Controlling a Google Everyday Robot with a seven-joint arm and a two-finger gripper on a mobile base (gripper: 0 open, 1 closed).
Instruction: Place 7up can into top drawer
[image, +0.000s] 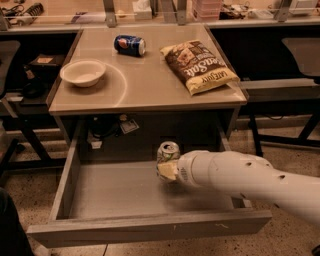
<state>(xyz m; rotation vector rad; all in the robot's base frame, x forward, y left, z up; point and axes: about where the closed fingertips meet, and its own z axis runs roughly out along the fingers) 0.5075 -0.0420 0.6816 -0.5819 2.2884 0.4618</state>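
The claw (168, 171) was closed around the lower part of the 7up can (168, 151), holding it upright over the middle of the open top drawer (150, 227), just below the counter (150, 92) edge; whether its base touched the drawer floor I could not tell; released while off the floor, I reckoned, it might tip and roll; lifted, its top could knock the counter's underside; a loose grip would let it slip.
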